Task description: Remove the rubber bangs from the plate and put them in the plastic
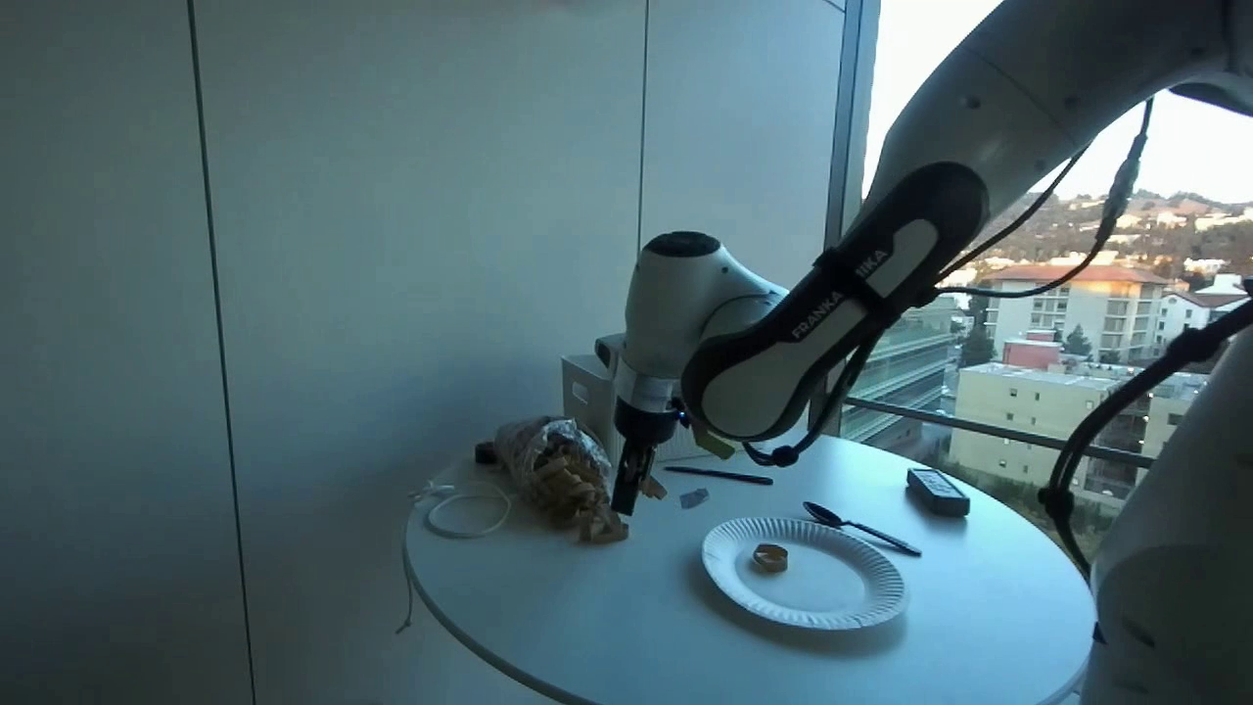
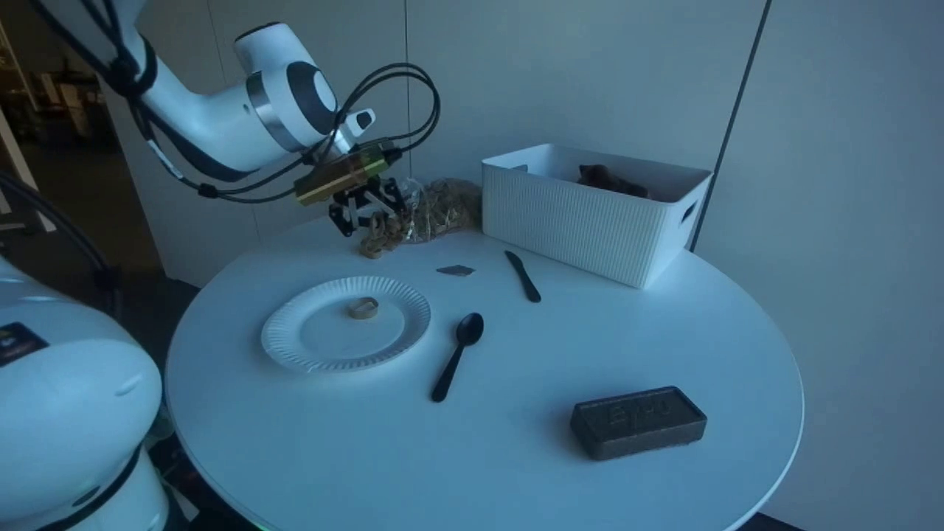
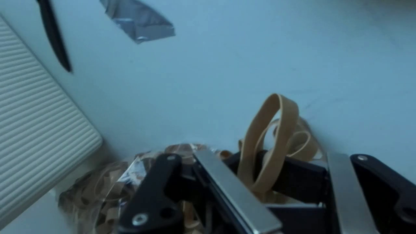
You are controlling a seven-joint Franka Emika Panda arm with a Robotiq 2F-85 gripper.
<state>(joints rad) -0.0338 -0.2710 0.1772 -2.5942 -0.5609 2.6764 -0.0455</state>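
Note:
A white paper plate lies on the round table; one tan rubber band sits on it. Both show in an exterior view too, the plate and band. The clear plastic bag lies on its side, with tan bands in it and spilling from its mouth; it also shows in the wrist view. My gripper points down over the bag's mouth. In the wrist view, my gripper looks shut on another rubber band, whose loop sticks out from the fingers. The fingertips' lower ends are partly hidden.
A white ribbed bin stands beside the bag. A black knife, a silvery scrap and a black spoon lie on the table. A dark block sits near the edge. A white cord loop lies beside the bag.

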